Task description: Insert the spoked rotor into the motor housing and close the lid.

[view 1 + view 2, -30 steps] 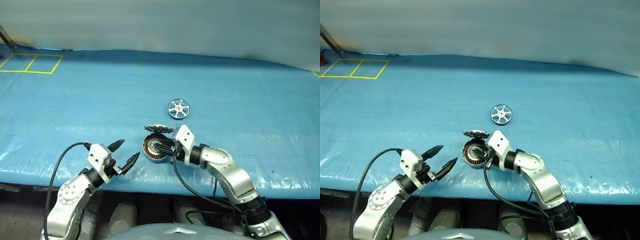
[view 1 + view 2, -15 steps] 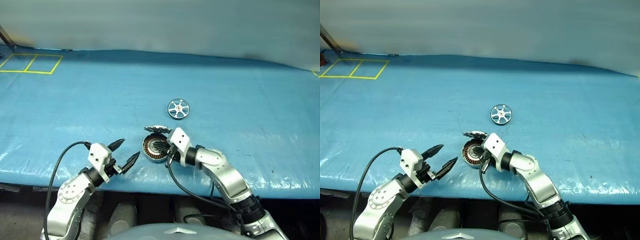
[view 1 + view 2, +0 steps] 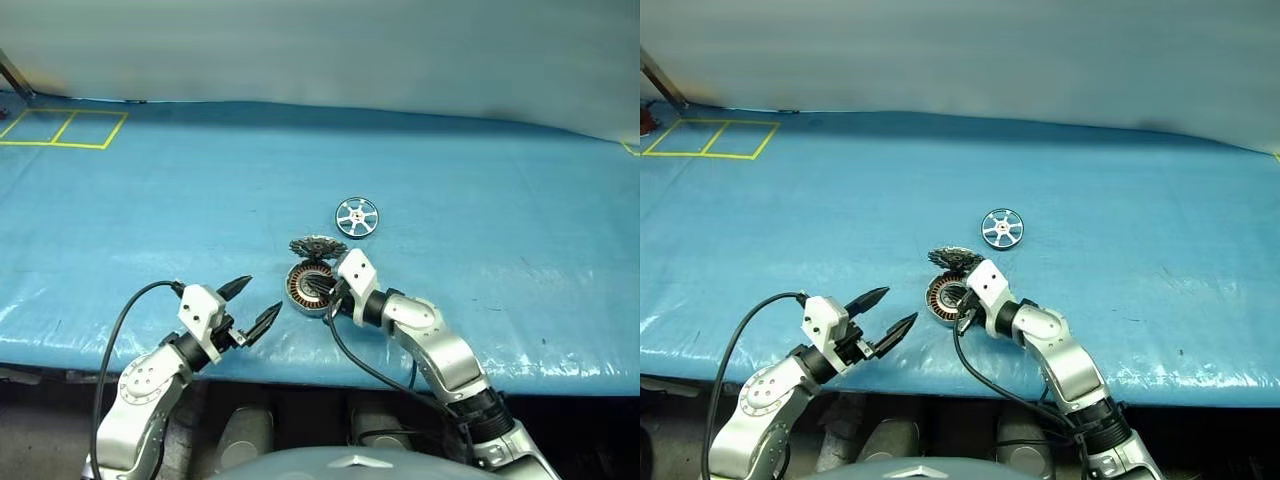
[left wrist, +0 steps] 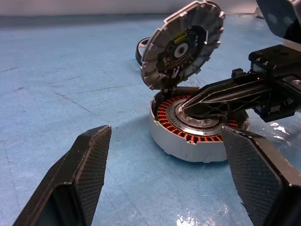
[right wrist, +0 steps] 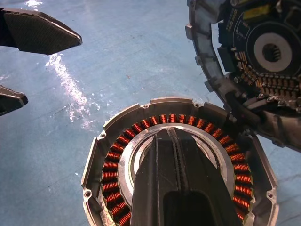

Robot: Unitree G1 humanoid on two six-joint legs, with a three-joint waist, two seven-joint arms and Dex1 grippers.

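While the right gripper (image 4: 188, 104), fingers pressed together, rests in the open motor housing (image 3: 309, 289), lid (image 3: 317, 247) upright, the spoked rotor (image 3: 357, 217) lies beyond it unfetched. Left gripper (image 3: 255, 306) spread, idle. Next: withdraw, fetch rotor.

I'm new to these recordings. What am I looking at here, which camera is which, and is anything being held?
This is a two-armed humanoid robot at a table with a blue plastic sheet. The two wide pictures come from its head, looking down over its arms; the two close ones come from cameras on its wrists.

On the sheet sits a round silver motor housing ringed with copper windings, its hinged round lid standing open. Farther back lies a small silver spoked rotor, apart from both arms.

The right gripper has its black fingers shut together, the tips resting inside the housing's centre. It holds nothing. The left gripper hovers open beside the housing, empty.
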